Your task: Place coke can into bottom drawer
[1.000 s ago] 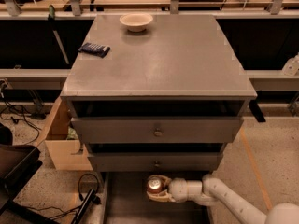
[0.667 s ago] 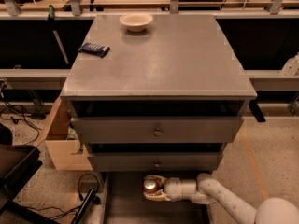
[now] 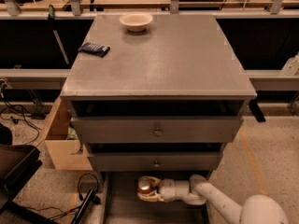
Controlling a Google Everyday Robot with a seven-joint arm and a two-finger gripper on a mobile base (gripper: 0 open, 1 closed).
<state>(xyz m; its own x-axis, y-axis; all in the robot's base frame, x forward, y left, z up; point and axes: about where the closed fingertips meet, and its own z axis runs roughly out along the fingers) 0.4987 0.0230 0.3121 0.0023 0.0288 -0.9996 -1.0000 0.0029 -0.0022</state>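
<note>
Position: my gripper (image 3: 149, 193) is low at the front of the desk (image 3: 159, 64), inside the pulled-out bottom drawer (image 3: 120, 203), with my arm reaching in from the lower right. Jaws are pinching the coke can (image 3: 145, 185), whose silver top faces up. The can is over the drawer's middle, just below the front of the middle drawer (image 3: 187, 162); I cannot tell whether it touches the drawer floor. The top drawer (image 3: 196, 129) is above that. On the desk are a cream bowl (image 3: 136, 21) at the far edge and a dark packet (image 3: 94, 49) to the left. A cardboard box (image 3: 58, 141) stands on the floor beside the desk.
</note>
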